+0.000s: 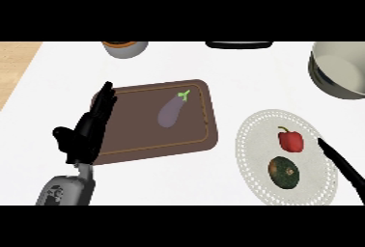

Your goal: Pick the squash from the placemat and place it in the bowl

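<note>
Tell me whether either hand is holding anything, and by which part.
Nothing is held. The left hand rests open over the board edge; the right hand, fingers straight, is over the placemat edge, apart from the squash.

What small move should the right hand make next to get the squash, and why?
Probably slide the right hand leftward over the dark green round squash. The hand is open at the right edge of the white round placemat, apart from the squash. The red bell pepper lies just beyond the squash, so steer clear of it.
</note>
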